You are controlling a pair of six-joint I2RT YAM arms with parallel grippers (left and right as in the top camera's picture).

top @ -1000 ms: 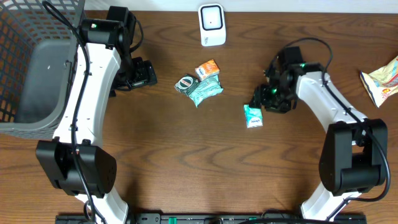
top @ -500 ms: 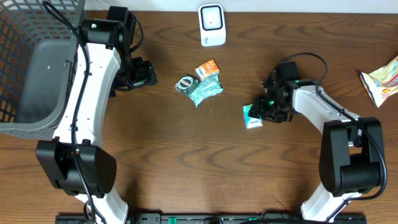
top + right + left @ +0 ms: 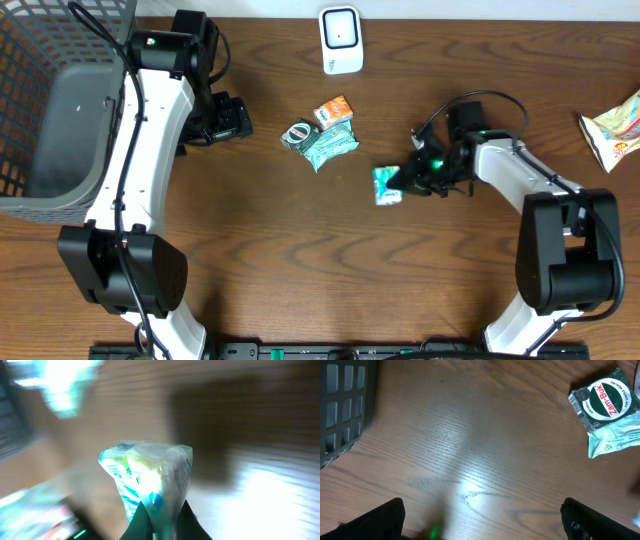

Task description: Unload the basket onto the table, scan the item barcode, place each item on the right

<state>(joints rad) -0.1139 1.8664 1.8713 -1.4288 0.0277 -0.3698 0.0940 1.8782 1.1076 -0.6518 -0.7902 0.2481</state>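
- The right arm reaches low and left toward the middle of the table. The right gripper (image 3: 402,180) is pinched tight on one teal packet (image 3: 385,186), right of centre and well nearer than the single scanner (image 3: 340,40) at the far edge.
- The left gripper (image 3: 240,122) hovers left of centre with its jaws spread wide, holding nothing.
- One basket (image 3: 40,110) stands far left, three small goods (image 3: 322,130) are bunched mid-table, and one snack bag (image 3: 612,132) lies at the right edge.

Overhead's crisp and evenly lit, shadows soft. Left wrist catches white glare on the table (image 3: 470,496); right wrist is smeared with motion blur, the packet (image 3: 150,477) barely sharp.
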